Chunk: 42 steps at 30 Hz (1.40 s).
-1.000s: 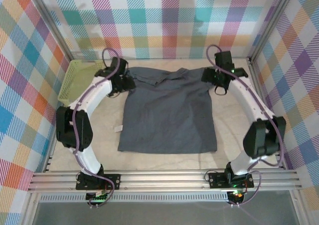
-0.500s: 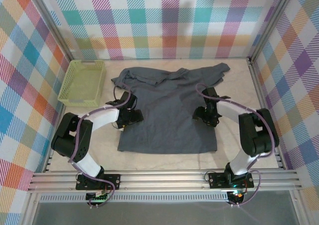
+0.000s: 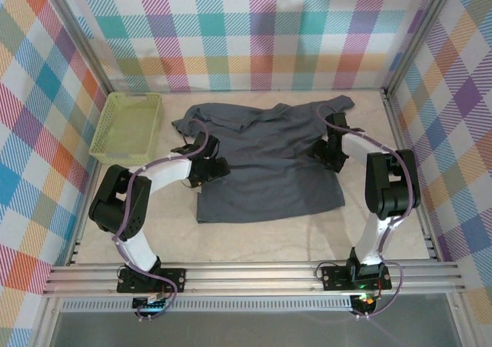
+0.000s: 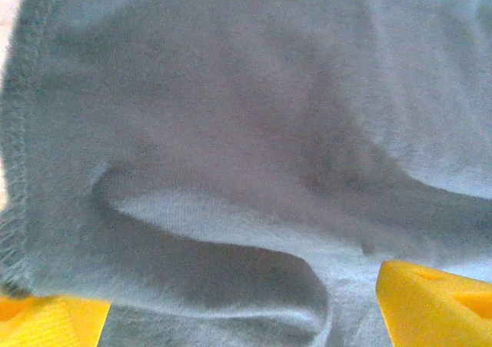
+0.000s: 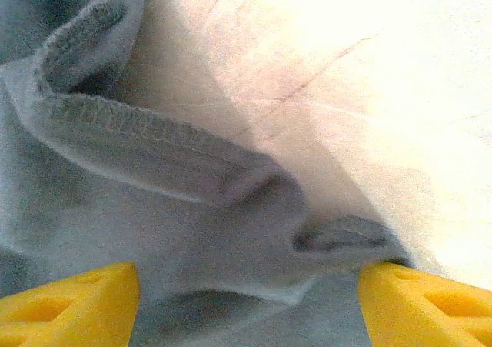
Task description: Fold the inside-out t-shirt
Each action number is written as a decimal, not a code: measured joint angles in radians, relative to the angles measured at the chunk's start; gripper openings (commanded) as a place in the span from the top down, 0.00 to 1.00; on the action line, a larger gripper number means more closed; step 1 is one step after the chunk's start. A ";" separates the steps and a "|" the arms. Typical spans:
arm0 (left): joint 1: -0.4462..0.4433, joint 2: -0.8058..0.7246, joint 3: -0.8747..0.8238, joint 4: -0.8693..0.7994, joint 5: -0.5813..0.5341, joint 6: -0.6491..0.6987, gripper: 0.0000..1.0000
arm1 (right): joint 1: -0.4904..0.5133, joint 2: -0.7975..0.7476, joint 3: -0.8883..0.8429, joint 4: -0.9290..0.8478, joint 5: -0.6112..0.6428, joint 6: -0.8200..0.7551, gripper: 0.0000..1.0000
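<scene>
- From the top camera I see the inside-out t-shirt (image 3: 269, 174) lying on the middle of the bench (image 3: 261, 239), neck end towards 12 o'clock and hem towards 6 o'clock.
- The shirt is dark slate grey and not flat. The cloth is rumpled along the 12 o'clock end, and one sleeve sticks out towards 1 o'clock.
- The hem runs slanted, lower at the 7 o'clock corner than at the 5 o'clock corner.
- The left gripper (image 3: 211, 168) sits down on the cloth at the shirt's 9 o'clock side, just inside the edge.
- Through the left wrist camera its yellow fingertips (image 4: 46, 320) stand far apart, so I read this gripper as open. A soft ripple of grey cloth lies between them, and a stitched edge runs up the 9 o'clock side of that view.
- The right gripper (image 3: 327, 153) is at the shirt's 3 o'clock edge, where cloth meets bare bench.
- Through the right wrist camera its yellow fingertips (image 5: 69, 301) are also spread wide, so it is open too and is not pinching anything. A folded, stitched hem bunches up between them, with pale bench surface showing towards 1 o'clock.
- A lime-green mesh basket (image 3: 127, 128) stands at 10 o'clock from the shirt, near it but apart.
</scene>
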 measured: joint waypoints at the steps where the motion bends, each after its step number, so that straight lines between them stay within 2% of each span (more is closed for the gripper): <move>1: -0.021 -0.021 0.008 -0.030 -0.036 0.016 0.08 | 0.000 -0.053 -0.030 -0.012 0.010 -0.012 0.22; 6: -0.156 -0.196 -0.013 -0.123 -0.154 0.072 0.08 | 0.067 -0.397 -0.203 -0.072 0.027 -0.039 0.23; 9: -0.239 -0.305 -0.075 -0.130 -0.187 0.085 0.08 | 0.182 -0.541 -0.284 -0.094 0.032 -0.039 0.24; 12: -0.306 -0.336 -0.135 -0.133 -0.208 0.085 0.08 | 0.340 -0.588 -0.363 -0.117 0.035 -0.028 0.24; 15: -0.333 -0.346 -0.209 -0.123 -0.219 0.061 0.08 | 0.497 -0.582 -0.416 -0.133 0.045 -0.012 0.26; 18: -0.336 -0.393 -0.281 -0.125 -0.252 0.031 0.07 | 0.610 -0.543 -0.424 -0.132 0.062 0.006 0.30; 24: -0.316 -0.479 -0.322 -0.121 -0.305 -0.013 0.07 | 0.747 -0.358 -0.353 -0.133 0.116 0.043 0.38; 33: -0.302 -0.540 -0.383 -0.118 -0.322 -0.027 0.06 | 0.777 -0.217 -0.285 -0.152 0.196 0.091 0.46; 42: -0.300 -0.546 -0.397 -0.108 -0.320 -0.027 0.04 | 0.782 -0.160 -0.245 -0.150 0.231 0.110 0.71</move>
